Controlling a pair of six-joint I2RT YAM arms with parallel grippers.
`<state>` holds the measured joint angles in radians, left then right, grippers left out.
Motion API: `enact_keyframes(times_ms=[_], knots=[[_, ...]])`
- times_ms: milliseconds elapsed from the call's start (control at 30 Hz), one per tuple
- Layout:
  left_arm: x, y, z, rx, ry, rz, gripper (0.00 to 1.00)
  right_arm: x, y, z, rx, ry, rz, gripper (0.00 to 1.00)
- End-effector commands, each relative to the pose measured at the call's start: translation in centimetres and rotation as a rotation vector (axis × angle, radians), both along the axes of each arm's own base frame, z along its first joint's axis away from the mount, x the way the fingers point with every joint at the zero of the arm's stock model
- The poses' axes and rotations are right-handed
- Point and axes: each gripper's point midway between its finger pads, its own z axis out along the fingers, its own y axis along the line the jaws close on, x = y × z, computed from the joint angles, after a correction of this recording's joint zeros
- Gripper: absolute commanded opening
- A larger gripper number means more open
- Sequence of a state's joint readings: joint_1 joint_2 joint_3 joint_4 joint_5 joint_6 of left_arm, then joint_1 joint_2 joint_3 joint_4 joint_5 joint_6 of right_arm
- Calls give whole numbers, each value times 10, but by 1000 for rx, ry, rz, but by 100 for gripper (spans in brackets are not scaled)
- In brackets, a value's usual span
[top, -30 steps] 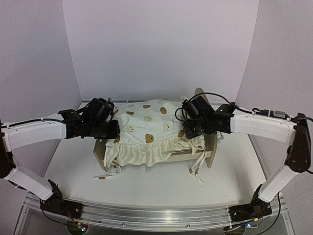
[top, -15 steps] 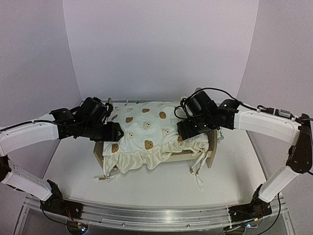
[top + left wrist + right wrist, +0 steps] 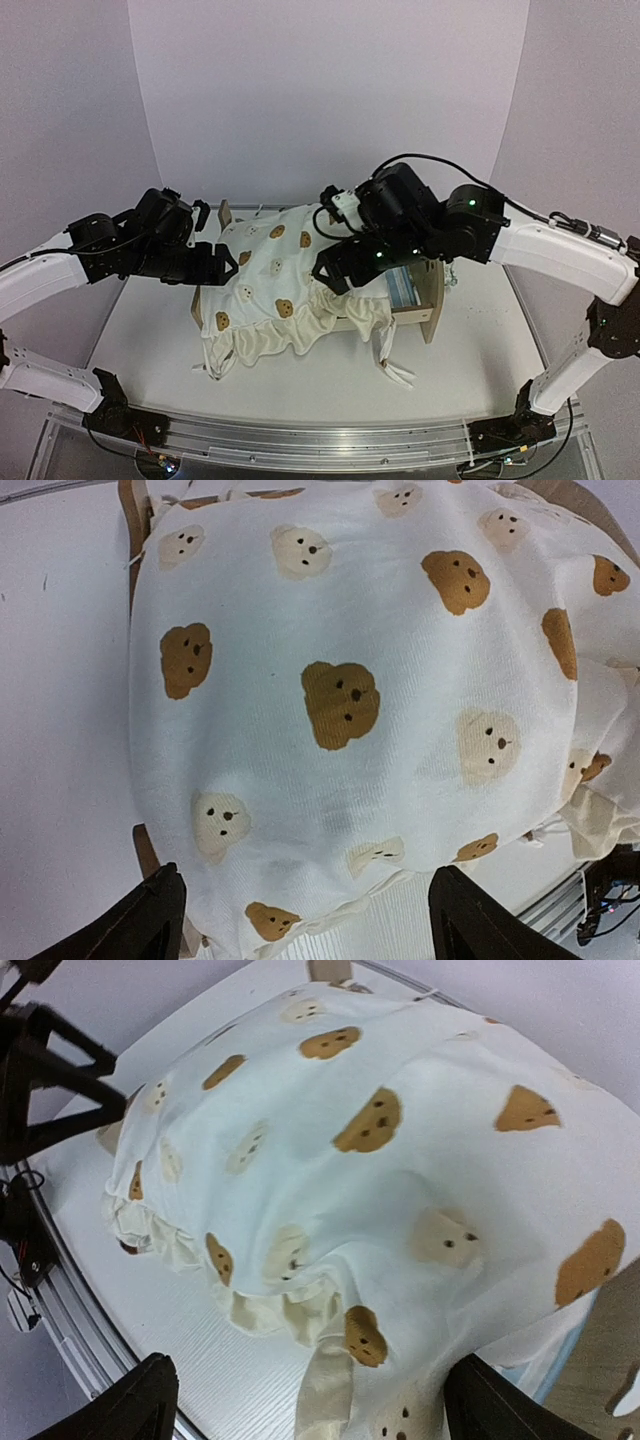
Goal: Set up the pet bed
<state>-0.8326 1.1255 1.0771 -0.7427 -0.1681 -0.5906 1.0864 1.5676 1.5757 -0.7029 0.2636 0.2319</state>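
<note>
The pet bed (image 3: 432, 300) stands mid-table, its plywood headboard on the right and a strip of blue-striped mattress (image 3: 405, 285) showing beside it. A cream bear-print quilt (image 3: 270, 270) lies bunched over the rest of the bed and hangs over the front. My left gripper (image 3: 225, 265) hovers over the quilt's left end, open, with nothing between its fingers (image 3: 150, 925). In the left wrist view the quilt (image 3: 340, 680) fills most of the frame. My right gripper (image 3: 335, 270) hangs open above the quilt (image 3: 380, 1160) near the middle, its gap (image 3: 320, 1405) empty.
Quilt ties (image 3: 395, 365) trail onto the white table in front of the bed. A metal rail (image 3: 320, 440) runs along the near edge. Grey walls close in the back and sides. The left gripper (image 3: 50, 1070) shows at the right wrist view's upper left.
Both grippers have opened and let go of the quilt, then risen. The right arm swung left toward the middle. The quilt slid left, baring mattress by the headboard.
</note>
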Motion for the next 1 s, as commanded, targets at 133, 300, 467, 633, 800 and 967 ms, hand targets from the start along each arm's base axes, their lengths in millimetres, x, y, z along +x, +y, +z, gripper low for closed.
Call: enact_keyframes(times_ms=[133,300,467,633,800,967], knots=[[-2,10,6,9,-32,20,85,23,-8,3,-171,-213,-121,98],[-4,5,0,-29,-33,7,84,54,-82,20,-361,-431,-396,98],[2,-4,-3,-33,-37,-7,83,42,-113,24,-198,-298,-427,98],[30,-7,3,18,-73,80,82,62,-105,1,-77,-88,-424,98],[70,-14,7,26,-59,97,81,97,-91,-43,-41,111,-438,98],[99,-14,-2,21,-31,95,80,115,-83,-50,-44,121,-460,98]])
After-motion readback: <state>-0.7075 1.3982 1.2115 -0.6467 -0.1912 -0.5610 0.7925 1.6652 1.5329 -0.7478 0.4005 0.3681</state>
